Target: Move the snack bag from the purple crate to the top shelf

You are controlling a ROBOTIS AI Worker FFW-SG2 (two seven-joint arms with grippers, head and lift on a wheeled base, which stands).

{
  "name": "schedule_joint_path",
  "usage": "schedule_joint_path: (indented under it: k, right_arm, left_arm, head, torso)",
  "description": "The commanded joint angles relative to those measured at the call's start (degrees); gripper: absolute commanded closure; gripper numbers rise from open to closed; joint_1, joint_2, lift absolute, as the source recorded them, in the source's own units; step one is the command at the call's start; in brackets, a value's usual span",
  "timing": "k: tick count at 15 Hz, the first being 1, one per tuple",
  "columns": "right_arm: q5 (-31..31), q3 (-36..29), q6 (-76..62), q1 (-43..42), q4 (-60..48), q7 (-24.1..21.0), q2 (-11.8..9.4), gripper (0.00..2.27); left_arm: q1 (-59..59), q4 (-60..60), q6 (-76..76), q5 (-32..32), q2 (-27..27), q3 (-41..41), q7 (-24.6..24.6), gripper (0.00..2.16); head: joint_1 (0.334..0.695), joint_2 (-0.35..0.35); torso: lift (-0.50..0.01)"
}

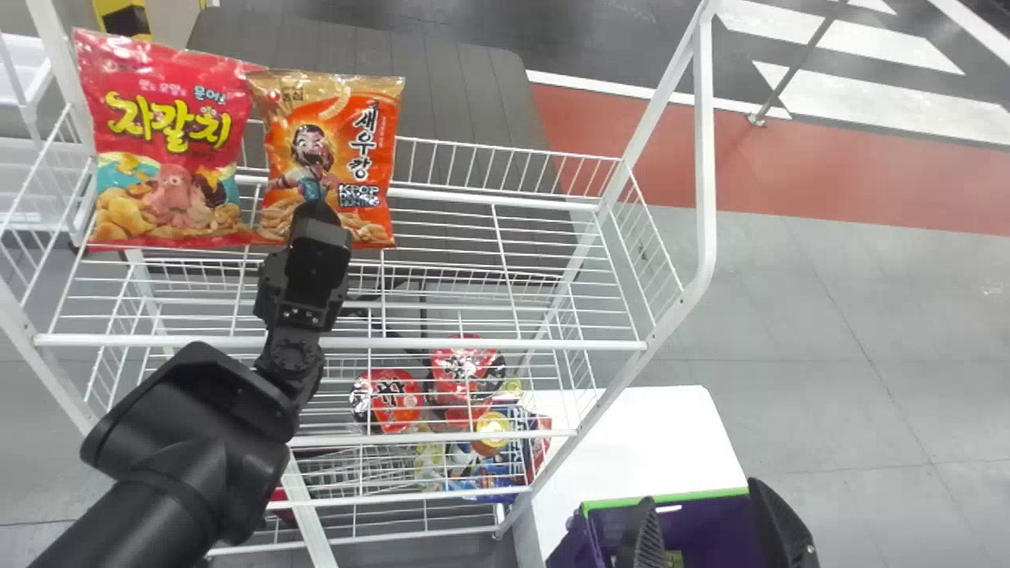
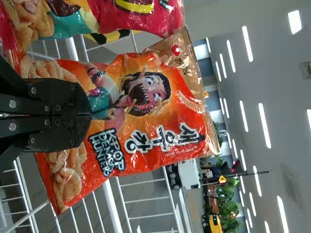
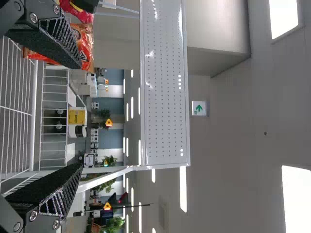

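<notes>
In the lower right of the head view, the right gripper (image 1: 701, 493) is held over the purple crate (image 1: 680, 497), its fingers spread wide, one finger crossing the crate's right part. From the lower left, the left gripper (image 1: 318, 207) is brought up in front of the orange snack bag (image 1: 367, 170), fingers closed together; whether the bag is touched cannot be told. That bag is stood upright on the top shelf (image 1: 481, 345), upper left of the frame, its left edge met by the pink snack bag (image 1: 170, 150). Between its right edge and the shelf's right side fence, a broad gap is left. Below, red-lidded cups (image 1: 467, 368) are seen through the wires, left of the white surface (image 1: 631, 442).
</notes>
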Motion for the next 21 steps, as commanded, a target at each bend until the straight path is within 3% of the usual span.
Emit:
schedule_joint_path:
  k: [1, 2, 4, 6, 16, 21]
  right_arm:
    - [-0.07, -0.04, -0.07, 0.0, 0.13, 0.0, -0.09, 0.09]
    - [-0.07, -0.04, -0.25, 0.0, 0.13, 0.0, -0.09, 0.09]
    - [-0.07, -0.04, -0.42, 0.0, 0.13, 0.0, -0.09, 0.09]
    - [-0.16, -0.04, -0.42, 0.0, 0.13, 0.0, -0.18, 0.09]
    - [-0.25, -0.04, -0.78, 0.0, 0.13, 0.0, -0.44, 0.09]
    - [-0.07, -0.39, 0.46, -0.18, -1.37, 0.0, -0.53, 0.09]
  left_arm:
    - [-0.22, 0.55, -1.03, 0.32, -0.32, 0.04, -0.34, 1.12]
    - [-0.22, 0.64, -1.03, 0.41, -0.32, 0.04, -0.52, 1.01]
    - [-0.22, 0.73, -1.03, 0.5, -0.32, 0.04, -0.78, 0.33]
    - [-0.22, 0.73, -1.03, 0.5, -0.32, 0.04, -0.87, 0.07]
    - [2.5, -2.35, -1.39, -0.03, -0.32, -0.05, -0.61, 0.07]
    - [11.38, -20.89, 9.51, -1.78, -0.32, 1.8, -2.63, 0.07]
  head:
    - [0.695, -0.285]
    - [0.695, -0.285]
    - [0.695, -0.286]
    - [0.695, -0.288]
    - [0.695, -0.296]
    - [0.695, -0.329]
  torso:
    - [0.003]
    - [0.003]
    - [0.003]
    - [0.003]
    - [0.003]
    - [0.003]
